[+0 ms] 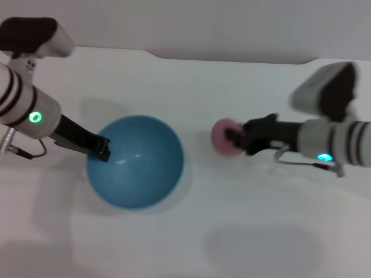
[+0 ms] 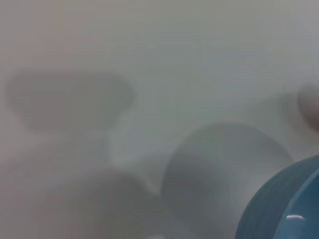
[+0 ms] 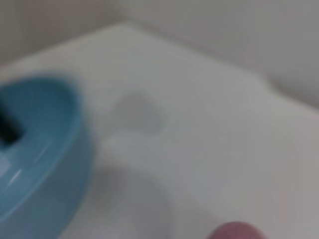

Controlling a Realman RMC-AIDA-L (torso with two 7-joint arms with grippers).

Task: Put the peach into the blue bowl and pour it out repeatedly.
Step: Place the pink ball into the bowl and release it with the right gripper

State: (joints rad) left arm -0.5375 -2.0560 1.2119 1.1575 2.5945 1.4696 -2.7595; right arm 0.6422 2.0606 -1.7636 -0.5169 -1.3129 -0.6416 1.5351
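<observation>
Resting on the white bench is one blue bowl, and held in the air right of it is one peach. The left gripper reaches in from the left, its arm angled down, jaws clamped narrow over the bowl's left rim. The right gripper stretches in level from the right, jaws closed on the peach, which hangs just beside the bowl's right rim, apart from it.

White arms, black bands, green and cyan lights, black jaws, thin cables.
</observation>
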